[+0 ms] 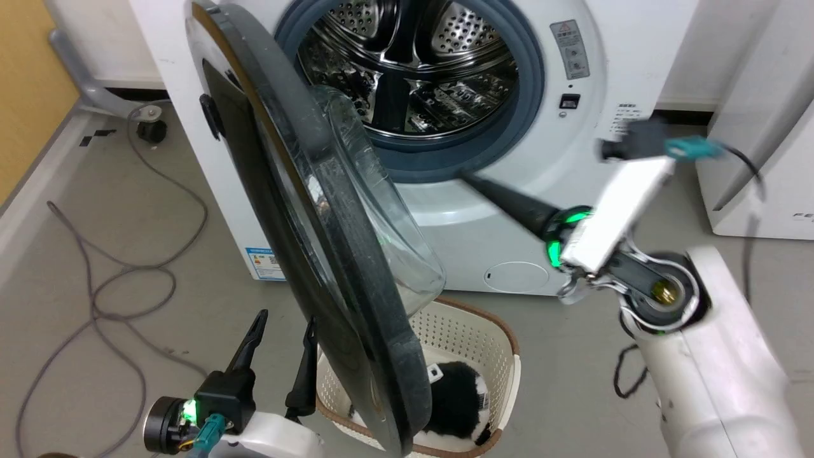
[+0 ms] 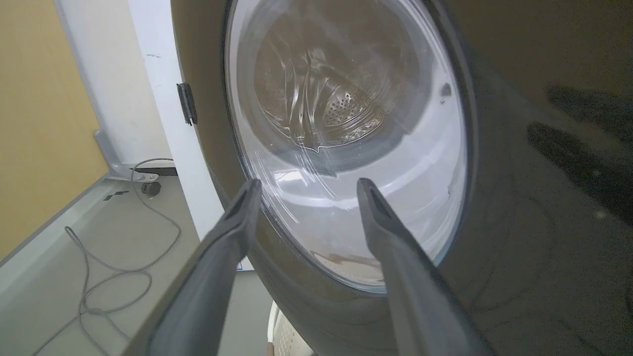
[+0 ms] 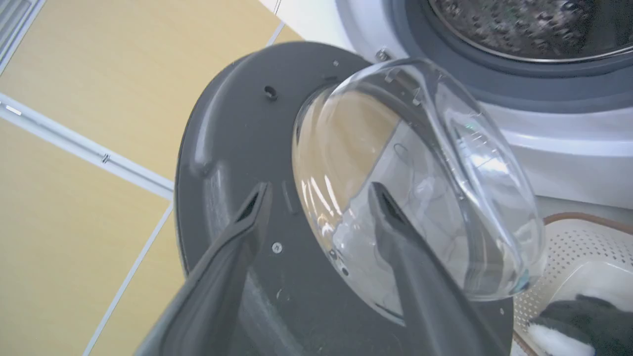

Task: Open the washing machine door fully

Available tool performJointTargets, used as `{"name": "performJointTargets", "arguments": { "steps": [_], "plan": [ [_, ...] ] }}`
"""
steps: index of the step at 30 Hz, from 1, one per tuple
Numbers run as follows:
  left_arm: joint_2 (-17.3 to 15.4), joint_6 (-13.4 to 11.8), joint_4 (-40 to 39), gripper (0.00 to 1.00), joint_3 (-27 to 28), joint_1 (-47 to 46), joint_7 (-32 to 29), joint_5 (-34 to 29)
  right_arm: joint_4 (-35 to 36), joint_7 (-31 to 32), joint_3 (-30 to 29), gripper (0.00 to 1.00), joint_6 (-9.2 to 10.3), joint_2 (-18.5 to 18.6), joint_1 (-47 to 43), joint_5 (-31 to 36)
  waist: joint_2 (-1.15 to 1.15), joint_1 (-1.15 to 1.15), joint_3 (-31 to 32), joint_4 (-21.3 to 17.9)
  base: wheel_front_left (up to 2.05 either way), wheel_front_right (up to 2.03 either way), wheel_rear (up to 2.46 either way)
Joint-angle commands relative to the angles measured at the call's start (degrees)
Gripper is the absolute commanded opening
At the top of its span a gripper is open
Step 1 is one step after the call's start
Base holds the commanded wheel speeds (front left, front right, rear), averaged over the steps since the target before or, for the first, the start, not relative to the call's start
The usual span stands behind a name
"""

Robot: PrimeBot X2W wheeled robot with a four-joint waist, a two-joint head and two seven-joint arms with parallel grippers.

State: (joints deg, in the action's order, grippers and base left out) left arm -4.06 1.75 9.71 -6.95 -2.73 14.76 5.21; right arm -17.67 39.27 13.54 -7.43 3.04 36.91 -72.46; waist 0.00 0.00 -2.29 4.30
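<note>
here, one washing machine door [image 1: 375,299] ajar, two grippers [image 1: 287,317] [image 3: 319,185] spread

Perhaps "FE" on the white cabinet [image 1: 779,191]; the warning sticker [image 1: 569,49] and blue label [image 1: 266,263] on the washing machine [image 1: 483,242] are illegible.

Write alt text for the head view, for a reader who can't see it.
The washing machine door stands partly open, edge-on, baring the steel drum. The right gripper reaches toward the opening's lower rim; the open left gripper sits lower left, beside a laundry basket.
</note>
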Motion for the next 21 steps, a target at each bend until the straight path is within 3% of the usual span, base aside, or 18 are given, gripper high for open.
{"name": "performJointTargets", "arguments": {
  "steps": [1,10,11,13,14,21],
  "plan": [
    [0.2,0.0,0.1,1.0,0.2,0.9,0.2,-0.1,0.5,-5.2,-2.0,1.0,-0.06,-0.2,-2.6,0.7,0.0,0.0,0.2,-0.5,0.0,0.0,0.0],
    [0.3,-0.1,0.4,1.0,0.9,2.0,0.2,-0.1,5.7,-27.3,-8.8,1.0,-0.06,0.3,-15.5,12.4,0.0,0.0,0.8,-2.5,0.0,0.0,0.0],
    [0.4,0.0,0.7,1.0,0.9,2.3,0.2,-0.1,7.7,-32.8,-11.6,1.0,-0.06,0.6,-21.5,16.6,0.0,0.0,1.3,-2.8,0.0,0.0,0.0],
    [0.4,0.0,0.9,1.0,1.0,2.4,0.2,-0.1,8.8,-35.5,-13.2,1.0,-0.06,0.6,-25.4,19.8,0.0,0.0,1.4,-3.0,0.0,0.0,0.0],
    [0.4,0.0,1.0,1.0,1.3,2.6,0.2,0.0,10.4,-39.2,-15.7,1.0,-0.06,0.7,-30.3,26.9,0.0,0.0,1.5,-3.4,0.0,0.0,0.0],
    [0.3,-0.2,1.2,1.0,2.1,2.7,0.2,0.0,14.5,-46.2,-21.1,1.0,-0.06,0.2,-36.9,48.8,0.0,0.0,0.9,-4.3,0.0,0.0,0.0]
  ]
}}
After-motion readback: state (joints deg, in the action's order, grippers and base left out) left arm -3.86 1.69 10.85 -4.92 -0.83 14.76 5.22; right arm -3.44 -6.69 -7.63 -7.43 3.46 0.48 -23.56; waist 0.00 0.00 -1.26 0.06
